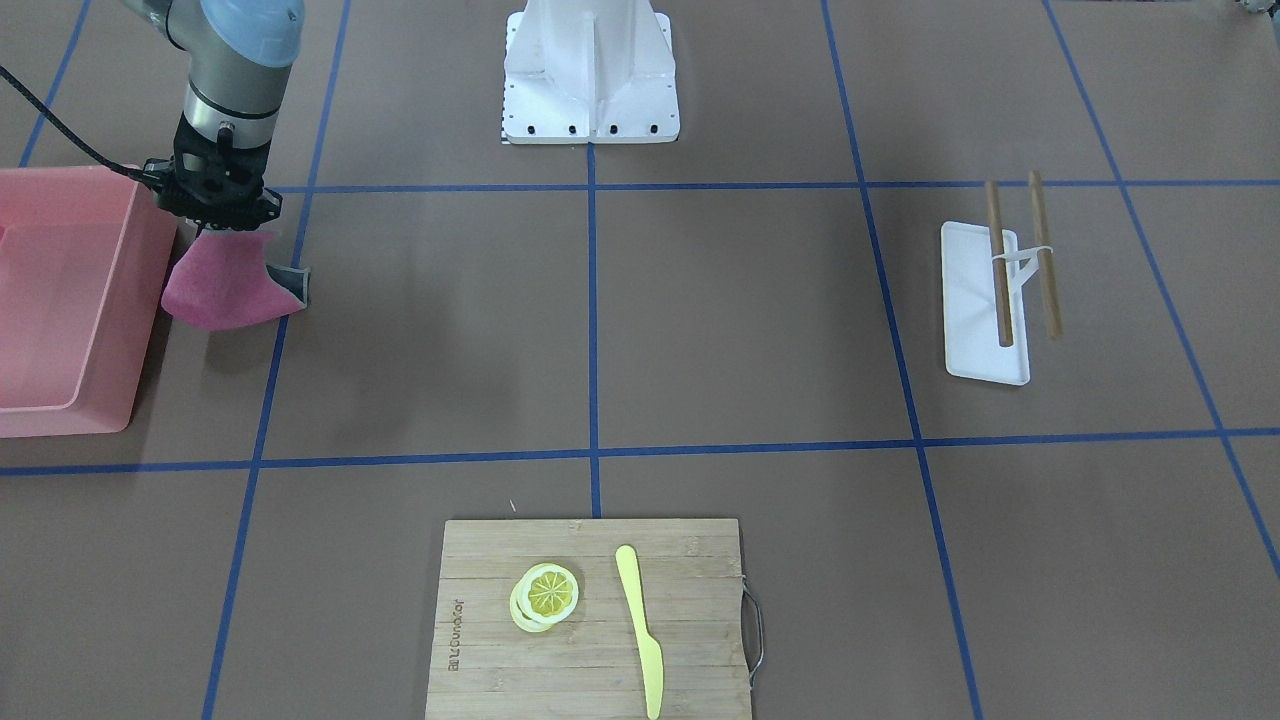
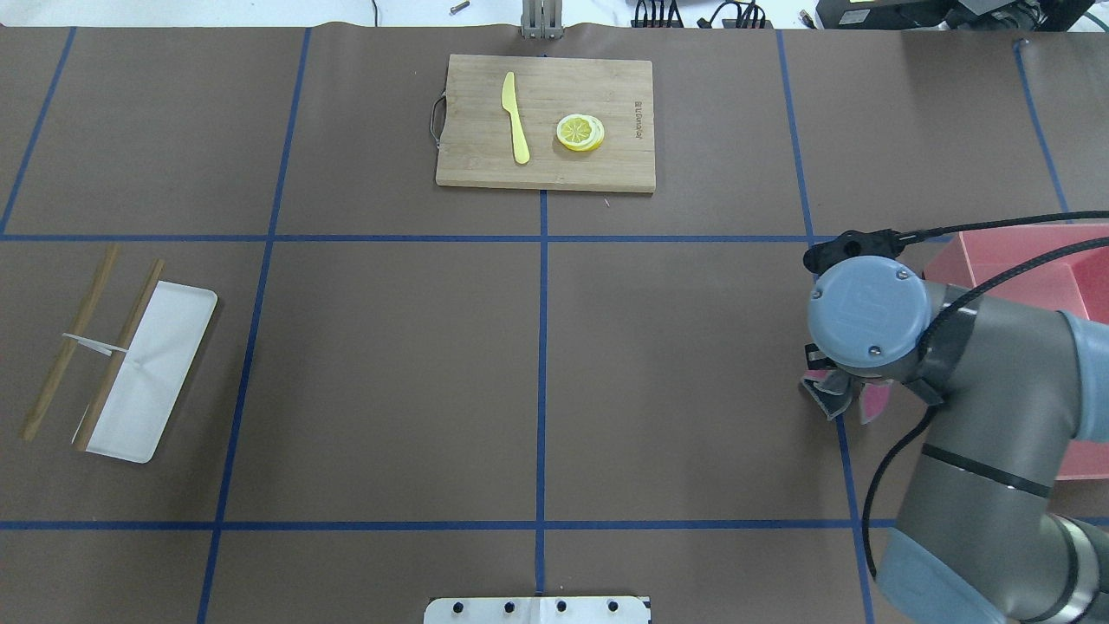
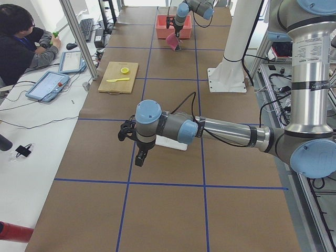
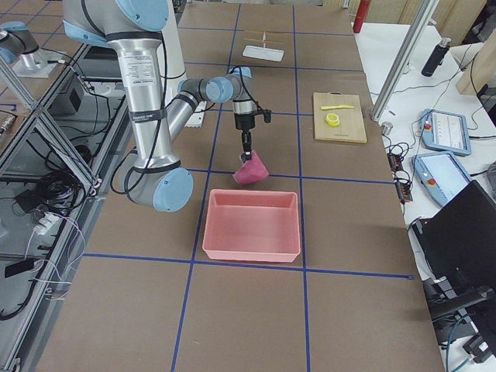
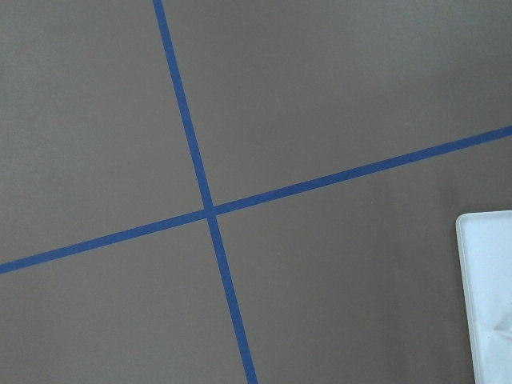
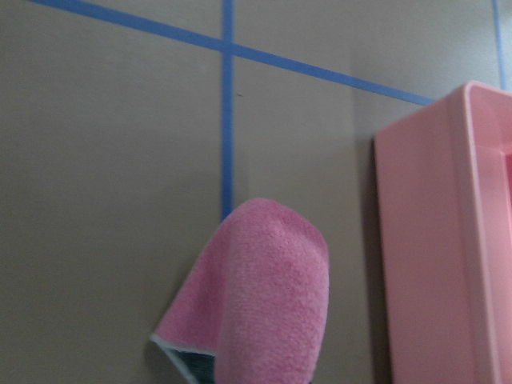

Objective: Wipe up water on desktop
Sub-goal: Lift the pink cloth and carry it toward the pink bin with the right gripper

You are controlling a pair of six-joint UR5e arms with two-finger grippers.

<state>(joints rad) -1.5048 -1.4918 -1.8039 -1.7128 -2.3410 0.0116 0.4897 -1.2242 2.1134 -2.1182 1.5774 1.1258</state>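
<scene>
Pinching the soft, limp cloth [image 1: 225,290] by its top, the right pincer [image 1: 228,228] hangs beside the bin [image 1: 135,340]; left pincer [image 3: 139,160]: cannot tell.

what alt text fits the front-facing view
The right gripper holds a pink cloth over the desktop beside a pink bin, upper left. A cutting board with lemon slice and knife sits bottom centre, a white tray at right.
</scene>
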